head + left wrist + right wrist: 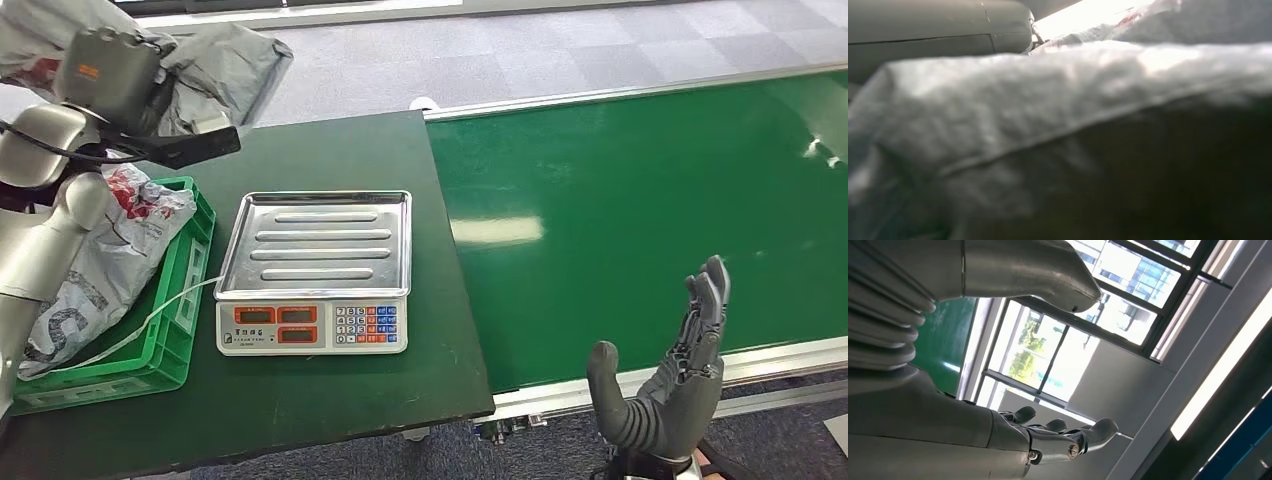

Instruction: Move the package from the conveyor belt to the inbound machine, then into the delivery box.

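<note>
Nearest to the camera in the head view, the right hand [668,375] stands at the near edge of the green conveyor belt [640,210], palm upright, fingers [706,300] straight and pointing up, thumb spread off to the side, nothing in it. The right wrist view shows the same: fingers [1068,432] stretched out and apart against windows and a ceiling light, the hand empty.

Moving left along the dark green table [300,400], an electronic weighing scale [314,270] sits square, its steel pan [316,243] bare, red displays and a coloured keypad facing the robot. Just beside it, at the table's left edge, is the green plastic crate [170,330], with a grey poly-mailer bag [105,260] carrying red and dark grey print lying in it and draped over its rim. A white cord [150,320] trails across the crate's wall toward the scale.

Further back and higher, the left arm [45,190] rises bent above the crate, wrist unit up top. The grey package [225,65] hangs aloft there, behind the wrist and over the table's far left corner, well above the crate. The left wrist view has crinkled grey package film [1058,130] pressed right against the lens. The left hand's fingers are hidden by the wrist and the package, but the hand is holding it.
</note>
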`<state>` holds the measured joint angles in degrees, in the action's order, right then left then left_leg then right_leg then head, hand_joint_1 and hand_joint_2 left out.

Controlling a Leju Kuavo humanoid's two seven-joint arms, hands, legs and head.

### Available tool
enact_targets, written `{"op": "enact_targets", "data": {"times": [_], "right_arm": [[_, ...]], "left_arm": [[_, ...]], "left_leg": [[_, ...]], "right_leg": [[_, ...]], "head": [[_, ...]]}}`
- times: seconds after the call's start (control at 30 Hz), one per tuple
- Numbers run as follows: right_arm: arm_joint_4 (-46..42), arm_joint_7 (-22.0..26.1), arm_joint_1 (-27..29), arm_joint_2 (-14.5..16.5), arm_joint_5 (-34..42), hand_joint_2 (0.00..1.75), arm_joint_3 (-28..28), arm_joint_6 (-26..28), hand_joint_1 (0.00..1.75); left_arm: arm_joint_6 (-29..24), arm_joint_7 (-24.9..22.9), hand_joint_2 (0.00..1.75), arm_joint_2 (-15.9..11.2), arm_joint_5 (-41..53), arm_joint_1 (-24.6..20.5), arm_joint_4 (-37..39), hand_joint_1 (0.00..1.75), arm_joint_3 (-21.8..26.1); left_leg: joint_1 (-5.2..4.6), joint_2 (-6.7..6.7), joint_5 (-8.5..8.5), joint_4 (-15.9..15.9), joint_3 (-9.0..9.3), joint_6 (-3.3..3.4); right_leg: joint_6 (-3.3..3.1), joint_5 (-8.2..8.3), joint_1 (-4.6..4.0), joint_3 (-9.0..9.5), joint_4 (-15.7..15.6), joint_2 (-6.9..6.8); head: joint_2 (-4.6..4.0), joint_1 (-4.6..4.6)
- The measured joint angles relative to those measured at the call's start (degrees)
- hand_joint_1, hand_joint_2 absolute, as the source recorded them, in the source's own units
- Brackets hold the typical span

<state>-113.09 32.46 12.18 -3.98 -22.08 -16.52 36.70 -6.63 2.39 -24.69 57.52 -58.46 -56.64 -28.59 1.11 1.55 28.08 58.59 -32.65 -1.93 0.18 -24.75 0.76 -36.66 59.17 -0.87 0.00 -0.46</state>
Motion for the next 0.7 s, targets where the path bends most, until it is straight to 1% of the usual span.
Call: {"op": "enact_targets", "data": {"times": [0.1,0.17,0.23,0.3,0.37,0.43,0.47,0.53,0.6,0.63,0.7], "right_arm": [[-0.44,-0.59,1.01,0.07,-0.61,1.75,0.17,-0.12,0.00],[-0.53,-0.88,1.65,0.14,-1.14,1.75,0.17,-0.15,0.00],[-0.51,-1.12,1.80,0.31,-1.83,1.75,0.15,-0.14,0.00],[-0.47,-1.48,1.77,0.56,-2.27,1.75,0.00,-0.09,0.00],[-0.40,-1.74,1.67,0.66,-2.24,1.75,-0.18,-0.07,0.00],[-0.27,-1.77,1.48,0.66,-2.01,1.75,-0.27,-0.26,0.00],[-0.21,-1.77,1.35,0.66,-1.92,1.75,-0.30,-0.50,0.00],[-0.10,-1.77,1.01,0.70,-1.93,1.75,-0.36,-1.22,0.00],[-0.03,-1.82,0.70,0.85,-2.12,1.75,-0.39,-1.89,0.00],[-0.02,-1.86,0.61,0.95,-2.29,1.75,-0.39,-2.15,0.00],[-0.02,-1.93,0.53,1.19,-2.64,1.75,-0.39,-2.50,0.00]], "left_arm": [[-7.41,-3.95,1.75,-4.39,-0.10,1.71,1.80,1.75,6.97],[-11.42,-4.59,1.75,-7.62,-0.29,3.03,5.24,1.75,12.32],[-14.52,-4.41,1.75,-10.68,-0.09,4.94,10.03,1.75,17.01],[-16.94,-4.23,1.75,-13.44,0.04,8.33,15.24,1.75,21.44],[-18.08,-4.20,1.75,-15.59,-0.54,13.17,19.66,1.75,25.65],[-18.34,-4.11,1.75,-16.91,-1.48,18.77,22.75,1.75,29.67],[-18.26,-4.19,1.75,-17.16,-1.64,21.62,23.76,1.75,31.51],[-17.68,-4.92,1.75,-17.10,-0.61,27.11,25.18,1.75,34.92],[-16.93,-5.90,1.75,-16.43,1.40,31.48,26.16,1.75,37.47],[-16.49,-6.21,1.75,-15.98,2.42,33.05,26.55,1.46,38.37],[-15.54,-6.56,1.75,-15.02,4.13,35.15,27.20,0.58,39.73]], "left_leg": [[0.00,0.25,0.13,-0.11,-0.09,-0.19],[0.00,0.62,0.29,-0.22,-0.01,-0.32],[-0.02,0.72,0.33,-0.33,0.35,-0.36],[-0.04,0.73,0.30,-0.45,0.72,-0.41],[-0.04,0.73,0.29,-0.53,0.87,-0.46],[-0.03,0.72,0.31,-0.56,0.89,-0.49],[-0.03,0.70,0.32,-0.57,0.88,-0.50],[-0.03,0.66,0.35,-0.57,0.86,-0.51],[-0.04,0.62,0.38,-0.57,0.85,-0.50],[-0.04,0.57,0.39,-0.56,0.83,-0.49],[-0.04,0.45,0.40,-0.56,0.81,-0.48]], "right_leg": [[-0.15,-0.08,0.03,0.04,0.05,0.20],[-0.27,-0.16,0.05,0.08,0.06,0.55],[-0.36,-0.23,0.06,0.15,0.05,0.69],[-0.43,-0.27,0.08,0.18,0.06,0.73],[-0.52,-0.33,0.08,0.18,0.07,0.75],[-0.58,-0.41,0.06,0.17,0.07,0.73],[-0.59,-0.45,0.05,0.17,0.07,0.71],[-0.59,-0.50,0.04,0.17,0.05,0.68],[-0.57,-0.53,0.04,0.18,0.03,0.62],[-0.56,-0.54,0.04,0.19,0.02,0.58],[-0.54,-0.54,0.05,0.24,0.01,0.46]], "head": [[0.00,0.01],[0.00,-0.02],[0.00,-0.01],[0.00,-0.03],[0.00,-0.03],[0.00,-0.03],[0.00,-0.03],[0.00,-0.03],[0.00,-0.03],[0.00,-0.02],[0.00,-0.02]]}}
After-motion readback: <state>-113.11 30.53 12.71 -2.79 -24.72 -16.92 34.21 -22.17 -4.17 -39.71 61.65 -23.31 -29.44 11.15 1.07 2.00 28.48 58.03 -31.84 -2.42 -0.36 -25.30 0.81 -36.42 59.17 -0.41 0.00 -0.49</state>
